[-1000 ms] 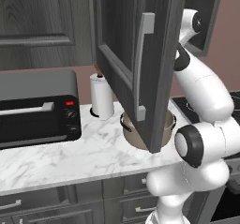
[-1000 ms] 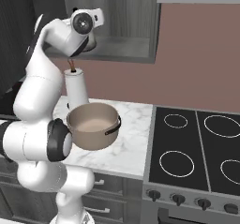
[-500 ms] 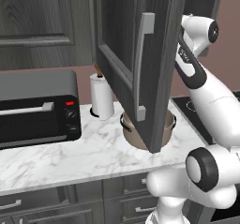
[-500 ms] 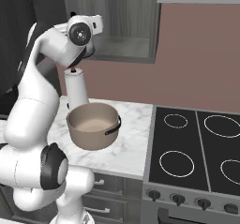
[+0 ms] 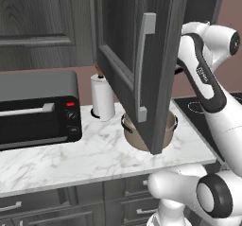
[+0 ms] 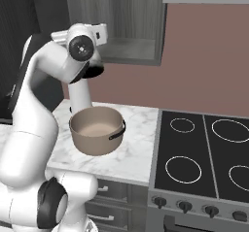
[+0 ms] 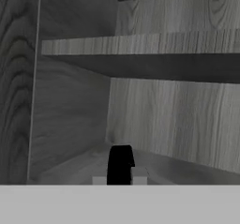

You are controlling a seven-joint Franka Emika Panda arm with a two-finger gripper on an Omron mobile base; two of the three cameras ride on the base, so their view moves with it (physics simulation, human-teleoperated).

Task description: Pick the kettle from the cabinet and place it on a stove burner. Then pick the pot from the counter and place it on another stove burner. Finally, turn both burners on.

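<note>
wall (image 6: 204, 56): dusky pink | drawers (image 6: 114, 197): grey | toaster oven (image 5: 38, 109): black

Arm (image 5: 208, 83): glossy white rounded shells, fat tubular links, bulbous joint housings. Dark grey to black caps set in round joint ends; one such disc with pale centre on upper joint (image 6: 80, 48), another on low joint near base. Dark band running along forearm link, small lettering on it, too small to read. Black seam where links meet. Gripper (image 7: 120, 166): fingertips small, light grey, apart, on either side of the kettle's black handle.
</note>
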